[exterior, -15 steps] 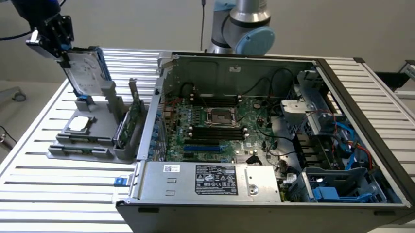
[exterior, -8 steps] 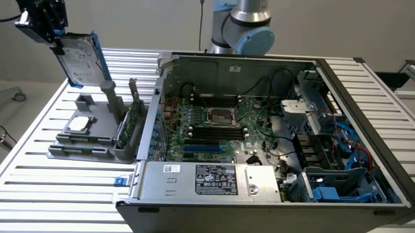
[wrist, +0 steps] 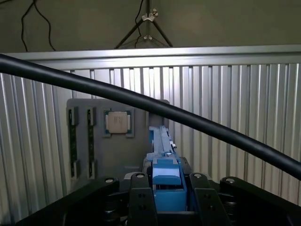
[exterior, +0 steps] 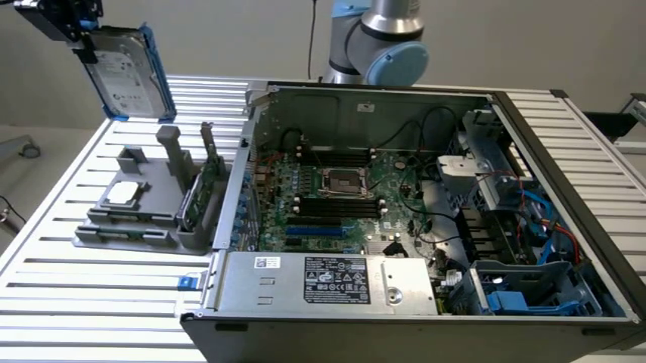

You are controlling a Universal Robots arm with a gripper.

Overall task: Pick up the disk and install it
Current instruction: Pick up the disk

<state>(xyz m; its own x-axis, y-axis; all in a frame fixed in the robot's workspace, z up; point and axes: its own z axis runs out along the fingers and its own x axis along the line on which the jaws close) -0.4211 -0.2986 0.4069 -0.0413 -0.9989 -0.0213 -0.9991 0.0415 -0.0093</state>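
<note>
Grip: my end effector [exterior: 83,44] pinches the disk [exterior: 126,72] by its upper end.
Axis: disk hangs lengthwise beneath it, slightly tilted.
Surroundings: open case [exterior: 404,340] sits lower, toward the exterior view's right.

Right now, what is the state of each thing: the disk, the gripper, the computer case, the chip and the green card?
disk: held in the air, on edge, slightly tilted.
gripper: shut on the disk's blue frame.
computer case: lying on its side, open.
chip: lying flat in the grey holder.
green card: standing on edge in the holder.
</note>
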